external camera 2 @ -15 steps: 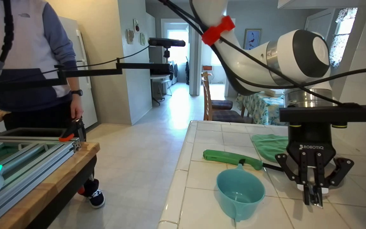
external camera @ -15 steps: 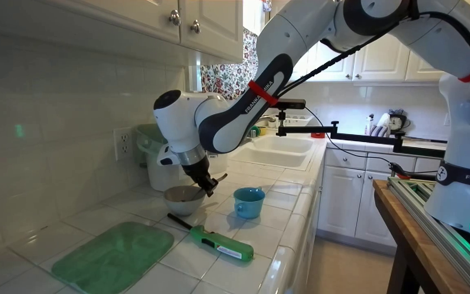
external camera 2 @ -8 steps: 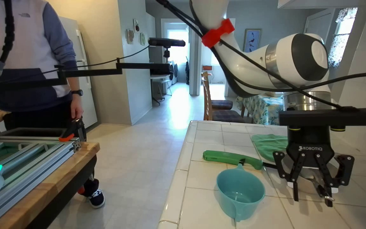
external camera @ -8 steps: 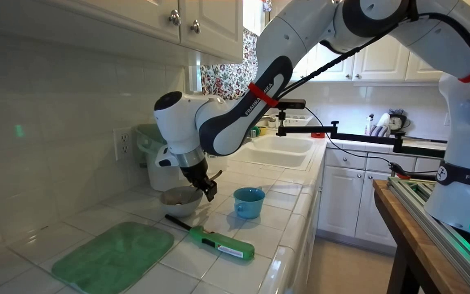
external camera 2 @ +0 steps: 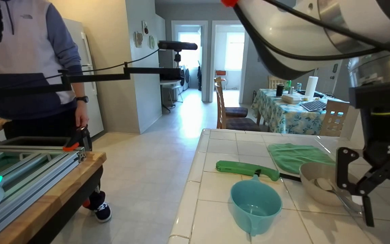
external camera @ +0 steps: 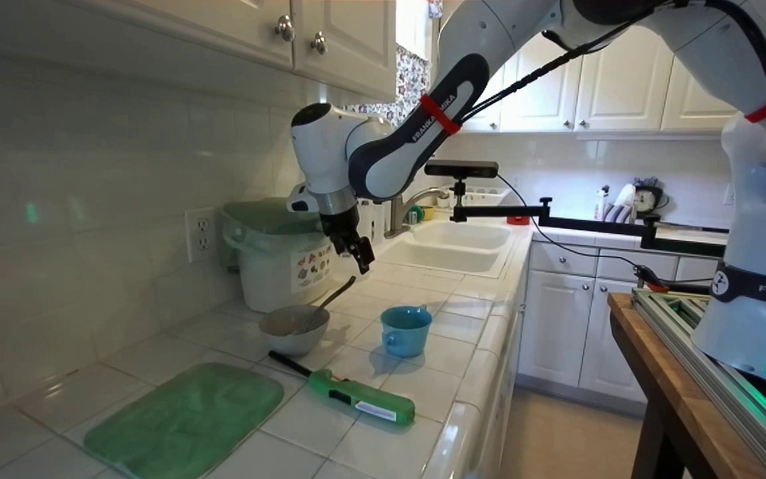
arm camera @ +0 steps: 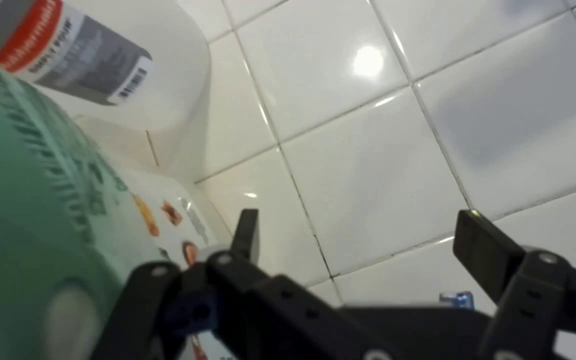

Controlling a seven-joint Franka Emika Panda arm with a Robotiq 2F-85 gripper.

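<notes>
Gripper [arm camera: 358, 235] spread wide. In an exterior view, spoon [external camera: 338, 293] seen leaning in off-white bowl [external camera: 290, 342] at gripper's 7:30; teal cup [external camera: 404, 340] set at bowl's 3 o'clock. Label [arm camera: 83, 55] read at wrist view's 10 o'clock: "…bbermaid SIMPLY POUR", on white container [arm camera: 175, 75].

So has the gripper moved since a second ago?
Yes. Judged against the sink in an exterior view, the gripper has moved up and closer to that sink.
</notes>
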